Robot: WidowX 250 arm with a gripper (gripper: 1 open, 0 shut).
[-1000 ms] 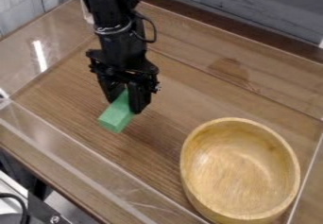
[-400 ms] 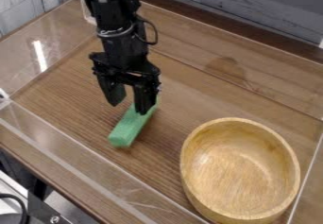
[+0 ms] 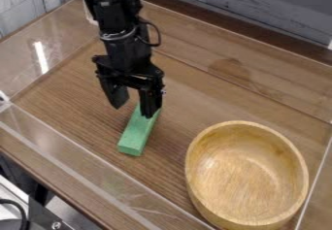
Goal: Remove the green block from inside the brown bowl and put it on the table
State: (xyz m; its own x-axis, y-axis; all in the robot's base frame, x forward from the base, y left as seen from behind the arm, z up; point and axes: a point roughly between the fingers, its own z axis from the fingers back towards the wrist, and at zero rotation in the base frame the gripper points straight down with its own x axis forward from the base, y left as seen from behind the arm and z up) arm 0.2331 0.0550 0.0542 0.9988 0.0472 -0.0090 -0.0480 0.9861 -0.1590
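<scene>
Since the earlier frames, cam view: grn block (image 3: 138, 134) has left the closed jaws, dropped flat & swung a bit, its near end now pointing closer to 6 o'clock; gripper (image 3: 135, 105) has spread its fingers; brown bowl (image 3: 247, 174) hasn't shifted. Gripper's released, jaws wide apart, one finger at abt 10 o'clock of the block's far end, the other right by that end, which it partly hides; can't tell if they touch. Block lies on the table (image 3: 195, 83), outside the bowl, at approx the bowl's 10 o'clock, w/ a strip of wood between them. Its long side runs roughly 1 to 7 o'clock. Bowl sits at 4-5 o'clock of the pic, upright, pale inside, thick rim. Blk arm (image 3: 116, 40) comes in from 11 o'clock, w/ a cable looped on its 2 o'clock side. Clear plastic wall (image 3: 84, 179) runs along the table's 7-8 o'clock edge.
</scene>
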